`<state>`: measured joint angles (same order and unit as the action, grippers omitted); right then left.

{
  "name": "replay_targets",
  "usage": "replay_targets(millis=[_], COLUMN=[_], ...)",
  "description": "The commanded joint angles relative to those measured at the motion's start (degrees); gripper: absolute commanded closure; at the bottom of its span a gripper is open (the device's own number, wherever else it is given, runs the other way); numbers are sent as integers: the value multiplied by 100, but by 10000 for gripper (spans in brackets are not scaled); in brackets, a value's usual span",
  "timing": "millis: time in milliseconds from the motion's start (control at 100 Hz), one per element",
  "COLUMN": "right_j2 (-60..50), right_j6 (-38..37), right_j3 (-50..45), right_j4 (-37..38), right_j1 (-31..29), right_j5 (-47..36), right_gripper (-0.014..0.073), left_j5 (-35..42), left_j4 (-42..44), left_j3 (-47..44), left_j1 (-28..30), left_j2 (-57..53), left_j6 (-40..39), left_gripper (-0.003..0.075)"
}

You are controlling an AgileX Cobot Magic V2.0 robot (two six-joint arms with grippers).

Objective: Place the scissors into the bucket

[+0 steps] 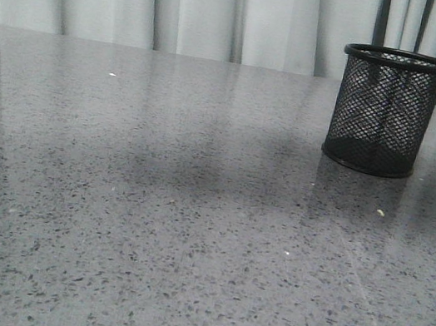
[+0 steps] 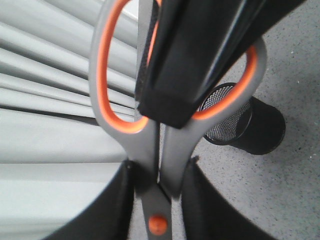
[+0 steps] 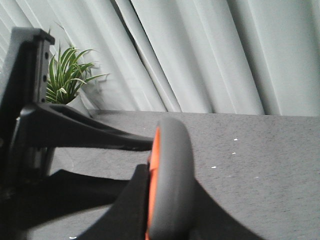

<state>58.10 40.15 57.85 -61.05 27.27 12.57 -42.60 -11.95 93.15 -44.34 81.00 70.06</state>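
Note:
The scissors (image 2: 150, 150), grey handles with orange linings and an orange pivot dot, hang in the air above the table. My left gripper (image 2: 159, 170) is shut on their shanks just above the pivot. My right gripper (image 3: 170, 187) is shut on one handle loop (image 3: 172, 165); one of its black fingers (image 2: 190, 60) crosses the handles in the left wrist view. The blades are out of view. The bucket (image 1: 387, 113), a black mesh cup, stands upright at the table's far right and looks empty. It also shows in the left wrist view (image 2: 250, 125), beyond the handles. Neither gripper shows in the front view.
Grey speckled table (image 1: 147, 227) with a few white specks. Pale curtains (image 1: 186, 5) hang behind the far edge. A potted green plant (image 3: 67, 80) stands by the curtains. The left arm's black frame (image 3: 75, 132) is close beside the right gripper.

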Motion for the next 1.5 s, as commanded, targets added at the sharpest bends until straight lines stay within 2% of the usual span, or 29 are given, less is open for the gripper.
replay_targets(millis=[0, 40, 160, 230, 340, 530, 630, 760, 840, 1190, 1490], right_j2=[-59, -59, -69, -69, -69, -33, 118, 412, 539, 1279, 1733], right_j6=[93, 93, 93, 93, 93, -211, -741, -1414, -1557, -1569, -1546], right_j3=[187, 187, 281, 429, 785, 1751, 2336, 2915, 3004, 3004, 3004], right_j4=[54, 68, 195, 370, 640, 1106, 2046, 3453, 3874, 3885, 3883], right_j1=[-39, -50, -248, -509, -1111, -2298, -2698, -2707, -2668, -2668, -2476], right_j5=[-365, -421, -274, 102, 1113, 3056, 4028, 4862, 4972, 4737, 4268], right_gripper=[664, 664, 664, 664, 657, 657, 657, 657, 657, 657, 657], left_j5=[452, 473, 496, 459, 323, 90, 86, 97, 97, 361, 485], left_j4=[-159, -157, -157, -83, 116, 485, 626, 812, 812, 812, 812], left_j3=[184, 184, 184, 184, 184, 184, 116, -199, -496, -2000, -2448], left_j1=[-52, -52, -42, -29, -29, -29, -29, -29, -29, -29, -29], left_j2=[-279, -331, -519, -694, -1005, -1681, -2041, -2461, -2772, -3887, -4195], left_j6=[-280, -426, -656, -846, -1230, -2269, -2864, -3507, -3663, -3663, -3667], left_gripper=[603, 552, 294, 232, 292, 505, 551, 552, 552, 552, 552])
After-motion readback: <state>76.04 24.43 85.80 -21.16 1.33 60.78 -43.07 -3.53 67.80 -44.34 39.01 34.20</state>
